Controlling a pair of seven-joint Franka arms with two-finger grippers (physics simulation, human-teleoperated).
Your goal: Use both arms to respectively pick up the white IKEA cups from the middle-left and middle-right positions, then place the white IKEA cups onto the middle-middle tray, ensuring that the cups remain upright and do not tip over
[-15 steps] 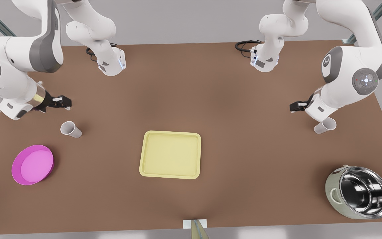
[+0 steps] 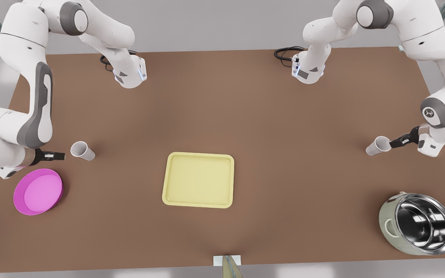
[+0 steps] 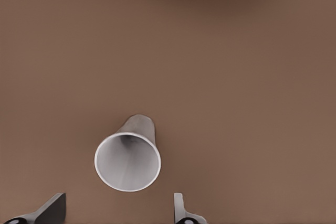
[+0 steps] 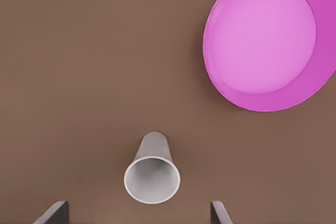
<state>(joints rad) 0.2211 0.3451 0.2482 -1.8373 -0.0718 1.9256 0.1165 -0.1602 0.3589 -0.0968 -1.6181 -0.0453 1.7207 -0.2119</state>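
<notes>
Two white IKEA cups stand upright on the brown table. One cup point(image 2: 82, 150) is at the front view's left, the other cup point(image 2: 377, 146) at its right. The pale yellow tray point(image 2: 198, 205) lies between them with nothing on it. My right gripper point(image 2: 57, 156) is low, just outside the left-hand cup point(image 4: 152, 179), open point(image 4: 137, 216), and the cup sits just beyond its fingertips. My left gripper point(image 2: 394, 143) is level with the right-hand cup point(image 3: 127, 161) on its outer side, open point(image 3: 118, 216). That cup also sits just past the fingertips.
A magenta bowl point(image 2: 38, 192) sits close to my right gripper toward the near edge, and shows beyond the cup as the bowl point(image 4: 268, 40) in the right wrist view. A steel pot point(image 2: 419, 224) stands at the near right corner. Both arm bases are at the far edge.
Both arms swung outward and down. Each gripper came from beyond its cup to the cup's outer side, level with it. The cups and tray have not moved.
</notes>
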